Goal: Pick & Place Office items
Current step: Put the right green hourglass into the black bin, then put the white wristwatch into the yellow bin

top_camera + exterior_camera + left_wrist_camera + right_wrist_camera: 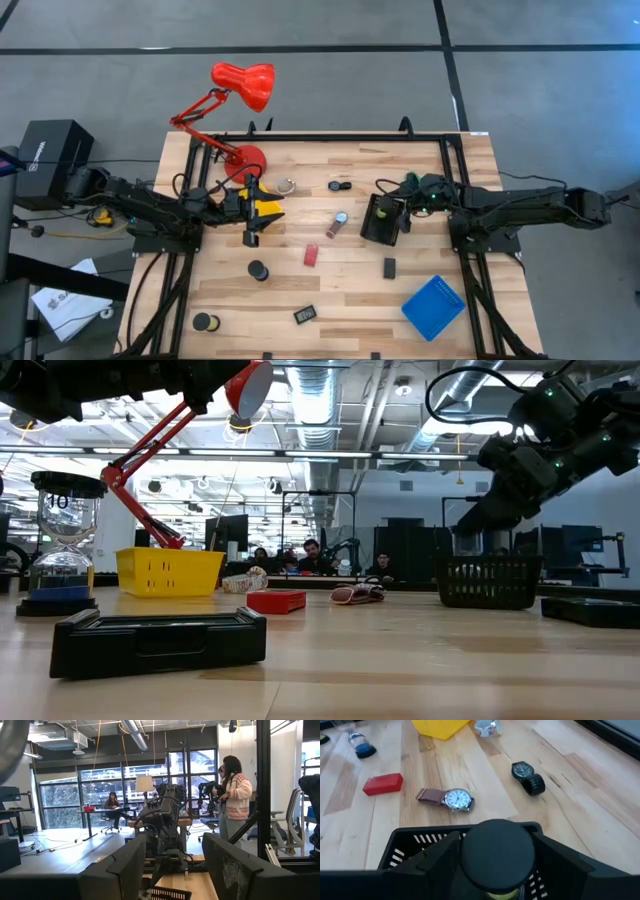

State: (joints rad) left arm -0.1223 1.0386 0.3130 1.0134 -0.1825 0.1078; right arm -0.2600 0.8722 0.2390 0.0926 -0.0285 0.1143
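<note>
High view: wooden table, grey floor around.

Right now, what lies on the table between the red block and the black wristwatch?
The white-faced watch with a maroon strap lies between the red block and the black wristwatch, shown in the right wrist view.

Open-plan robotics lab: exposed ducts, desks, people.
</note>
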